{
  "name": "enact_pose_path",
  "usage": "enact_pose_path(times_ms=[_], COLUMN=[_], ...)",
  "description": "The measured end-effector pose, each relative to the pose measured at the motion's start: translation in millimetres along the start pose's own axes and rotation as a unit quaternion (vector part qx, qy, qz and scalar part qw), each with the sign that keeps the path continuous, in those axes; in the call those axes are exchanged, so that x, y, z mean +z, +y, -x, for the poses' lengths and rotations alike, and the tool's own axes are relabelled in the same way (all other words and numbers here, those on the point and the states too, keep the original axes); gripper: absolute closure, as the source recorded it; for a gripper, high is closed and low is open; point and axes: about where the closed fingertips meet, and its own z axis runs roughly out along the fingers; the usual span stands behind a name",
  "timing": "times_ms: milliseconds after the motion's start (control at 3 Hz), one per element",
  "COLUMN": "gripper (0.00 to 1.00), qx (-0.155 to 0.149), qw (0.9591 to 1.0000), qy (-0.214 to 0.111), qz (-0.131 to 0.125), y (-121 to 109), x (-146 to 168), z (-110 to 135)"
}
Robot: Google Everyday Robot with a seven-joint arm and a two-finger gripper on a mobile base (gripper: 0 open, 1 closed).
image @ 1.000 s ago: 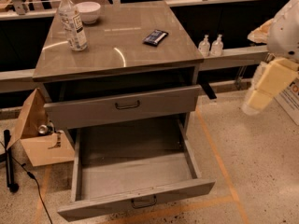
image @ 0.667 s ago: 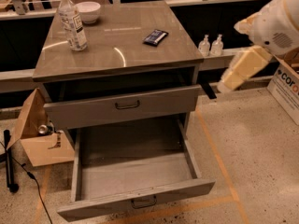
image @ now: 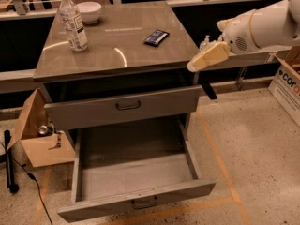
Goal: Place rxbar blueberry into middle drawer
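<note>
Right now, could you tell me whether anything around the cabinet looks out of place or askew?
Nothing is spilled or visibly damaged. The rxbar blueberry lies at an angle on the countertop, the middle drawer stands pulled out, and the claw hovers beside its right edge.

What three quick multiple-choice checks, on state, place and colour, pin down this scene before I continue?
1. The middle drawer is: A pulled open; B shut; C taken out.
2. The rxbar blueberry lies: A in the middle drawer; B on the cabinet top; C on the floor.
3. The bowl is: A red; B green; C white.

A: its grey floor shows.
B: it lies flat on the top, with the gripper apart from it at the top's right edge.
C: it is white, beside the water bottle.
</note>
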Motion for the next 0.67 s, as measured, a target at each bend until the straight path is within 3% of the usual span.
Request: enact_pose_path(times_ms=[333,667], gripper=[0.00,0.00], qx=[0.019,0.022], qw=[0.9978,0.9962], qy=[-0.046,-0.058], qz=[-0.044,-0.062], y=[-35.3,-46.0], x=[32.1,36.0], z=[9.3,12.9])
